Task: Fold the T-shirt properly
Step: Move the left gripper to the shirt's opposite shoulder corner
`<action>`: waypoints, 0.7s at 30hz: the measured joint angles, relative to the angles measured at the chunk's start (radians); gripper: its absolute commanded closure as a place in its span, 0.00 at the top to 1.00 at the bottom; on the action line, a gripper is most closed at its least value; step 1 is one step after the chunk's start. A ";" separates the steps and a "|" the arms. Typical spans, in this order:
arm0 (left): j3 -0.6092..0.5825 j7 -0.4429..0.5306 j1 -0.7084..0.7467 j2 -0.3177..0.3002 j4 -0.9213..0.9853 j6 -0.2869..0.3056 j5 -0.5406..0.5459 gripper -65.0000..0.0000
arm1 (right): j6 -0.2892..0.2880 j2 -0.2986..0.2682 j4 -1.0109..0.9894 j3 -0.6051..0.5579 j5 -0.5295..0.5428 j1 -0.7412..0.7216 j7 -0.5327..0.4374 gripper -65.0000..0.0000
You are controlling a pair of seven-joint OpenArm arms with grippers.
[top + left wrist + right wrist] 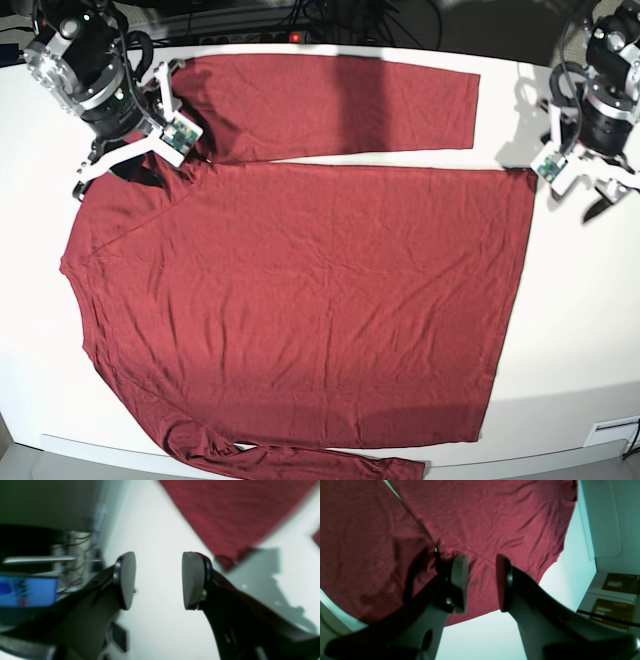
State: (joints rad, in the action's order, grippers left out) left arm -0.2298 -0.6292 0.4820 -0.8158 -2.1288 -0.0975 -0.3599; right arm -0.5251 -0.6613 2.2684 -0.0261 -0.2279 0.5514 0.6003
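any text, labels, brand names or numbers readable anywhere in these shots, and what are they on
No text can be read in any view.
T-shirt: plain dark red, no print or label showing.
Blue screen beside the table in the left wrist view: coloured shapes, too blurred to read.
Brown panels at the edge of the right wrist view: pale marks, too blurred to read.
Small green boards on the wrists in the base view: too small to read.

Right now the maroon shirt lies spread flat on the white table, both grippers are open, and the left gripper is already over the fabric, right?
Not quite. The left gripper is open but over bare white table, just off the T-shirt corner, as the left wrist view shows. The rest holds; the right gripper is open.
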 measured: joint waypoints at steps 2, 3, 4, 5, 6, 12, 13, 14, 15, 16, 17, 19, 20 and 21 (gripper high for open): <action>0.000 -0.005 0.000 0.016 0.000 -0.011 -0.032 0.45 | 0.000 -0.001 0.000 0.000 0.000 -0.001 0.000 0.30; -0.001 -0.015 0.000 0.019 0.000 -0.011 -0.037 0.45 | 0.000 -0.001 0.000 0.000 0.000 0.000 0.000 0.30; -0.001 -0.034 0.000 0.018 -0.001 -0.010 -0.037 0.45 | 0.000 0.000 0.000 0.000 0.000 0.000 0.000 0.30; -0.001 -0.062 0.000 0.018 -0.001 -0.009 -0.055 0.45 | 0.000 -0.001 0.000 0.000 0.000 0.000 0.000 0.30; -0.001 -0.076 -0.003 0.018 -0.001 -0.008 -0.070 0.45 | 0.000 0.000 0.000 0.000 0.000 0.000 0.005 0.30; -0.001 -0.070 -0.113 0.018 -0.001 0.039 -0.091 0.45 | 0.000 -0.001 0.000 0.000 0.003 -0.001 0.011 0.30; -0.001 -0.054 -0.135 0.018 -0.001 0.041 -0.090 0.45 | 0.000 -0.001 0.000 0.000 0.003 -0.001 0.011 0.30; -0.001 -0.040 -0.157 0.018 -0.001 0.040 -0.084 0.45 | 0.000 -0.001 0.000 0.000 0.003 -0.001 0.011 0.30; 0.000 -0.026 -0.182 0.018 -0.001 0.037 -0.046 0.45 | 0.000 0.001 0.000 0.000 0.003 -0.001 0.010 0.30; 0.000 -0.019 -0.204 0.016 -0.002 0.037 0.011 0.45 | 0.000 0.002 0.000 0.000 0.004 -0.002 0.010 0.30; 0.000 -0.008 -0.220 0.015 -0.002 0.053 0.067 0.45 | 0.000 0.001 0.000 0.000 0.004 -0.002 0.010 0.30; 0.000 0.000 -0.245 0.018 -0.002 0.183 0.158 0.45 | 0.000 0.001 0.000 0.000 0.003 -0.002 0.011 0.30; -0.001 0.002 -0.250 0.018 -0.002 0.267 0.198 0.45 | 0.000 0.001 0.000 0.000 0.003 -0.002 0.011 0.30; -0.002 0.023 -0.252 0.019 -0.002 0.350 0.216 0.45 | 0.000 0.002 0.000 0.000 0.003 -0.002 0.011 0.30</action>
State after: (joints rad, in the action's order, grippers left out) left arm -0.2317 -0.6067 0.2298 -0.7967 -2.1311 0.2527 -0.1436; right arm -0.5251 -0.6594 2.2684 -0.0261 -0.2245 0.5499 0.6113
